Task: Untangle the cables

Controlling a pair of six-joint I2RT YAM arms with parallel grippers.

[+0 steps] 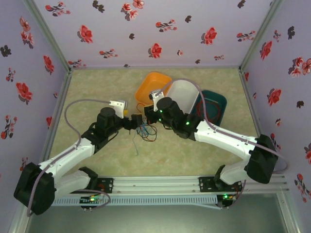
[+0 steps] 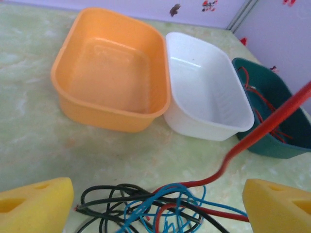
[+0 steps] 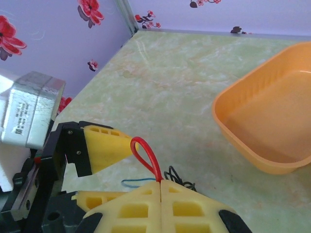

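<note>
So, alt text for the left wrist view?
A tangle of thin black, blue and red cables lies between the open pincer's yellow foam fingertips. Behind stand an orange plastic tray, a white tray and a dark green tray.

Soft, even light was seen throughout; only faint shadows were cast, and the near fingers (image 2: 34, 204) were slightly blurred.

Row of trays (image 2: 204, 121) close behind cables (image 2: 146, 204); open table (image 1: 92, 87) leftward.
</note>
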